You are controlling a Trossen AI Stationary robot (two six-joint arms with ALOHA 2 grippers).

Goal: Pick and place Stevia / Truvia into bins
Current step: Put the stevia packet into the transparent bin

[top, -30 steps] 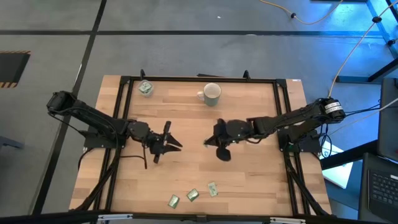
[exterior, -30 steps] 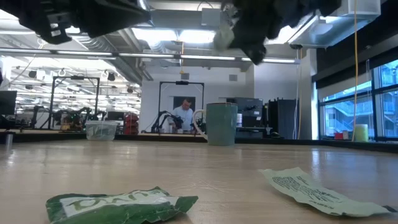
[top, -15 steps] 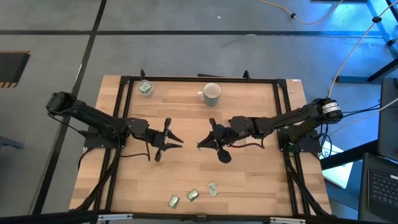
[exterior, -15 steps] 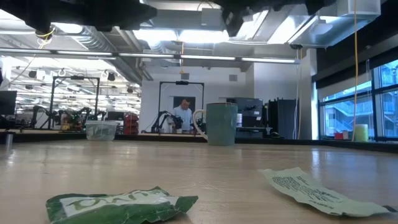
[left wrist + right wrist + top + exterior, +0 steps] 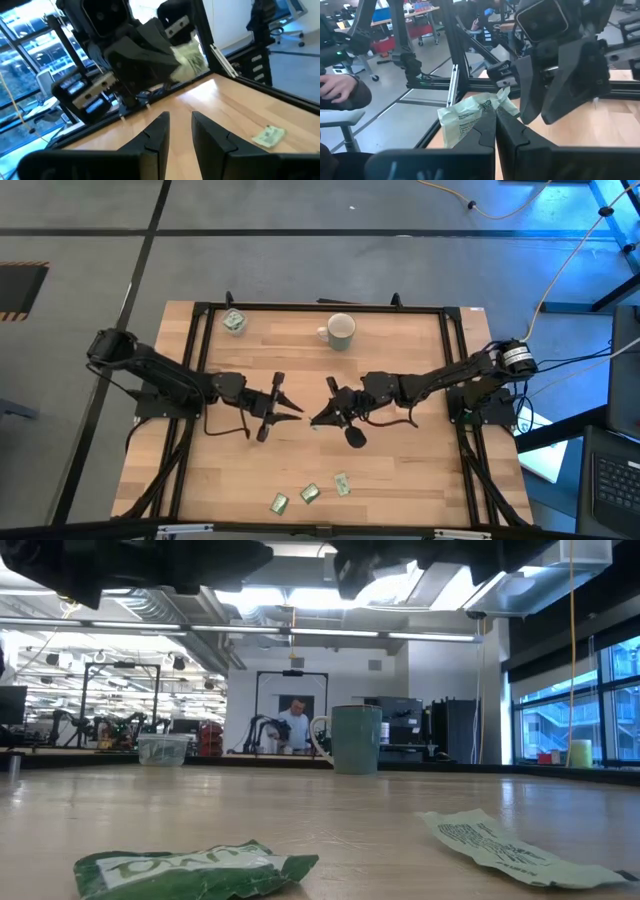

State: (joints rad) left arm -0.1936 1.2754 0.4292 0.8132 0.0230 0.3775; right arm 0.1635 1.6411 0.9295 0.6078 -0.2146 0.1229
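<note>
My right gripper (image 5: 322, 418) hovers over the middle of the table, shut on a pale green Stevia sachet (image 5: 469, 118). The same sachet (image 5: 189, 59) shows in the left wrist view. My left gripper (image 5: 290, 408) faces it from close by, open, with nothing between its fingers (image 5: 156, 134). Three more sachets (image 5: 309, 493) lie flat near the table's front edge, two of them in the low view (image 5: 190, 870) (image 5: 500, 843). The mug (image 5: 341, 330) stands at the far middle. The clear cup (image 5: 234, 322) stands at the far left with sachets in it. My right gripper pinches one end of the sachet (image 5: 489, 111) between its two fingers. The fingers point about level, toward the table's left. The crumpled sachet sticks out past the fingertips toward my left gripper and hangs clear of the table.
A black frame (image 5: 320, 308) runs along the table's edges. One loose sachet (image 5: 270, 136) lies on the wood beyond my left gripper. A person (image 5: 295, 725) stands in the room far behind the mug. Bare wood lies between the grippers and the mug.
My right gripper has risen a little, turned, and moved toward the table's left, bringing the sachet up to my left gripper. My left gripper has rolled about its own axis. Neither has opened or shut.
</note>
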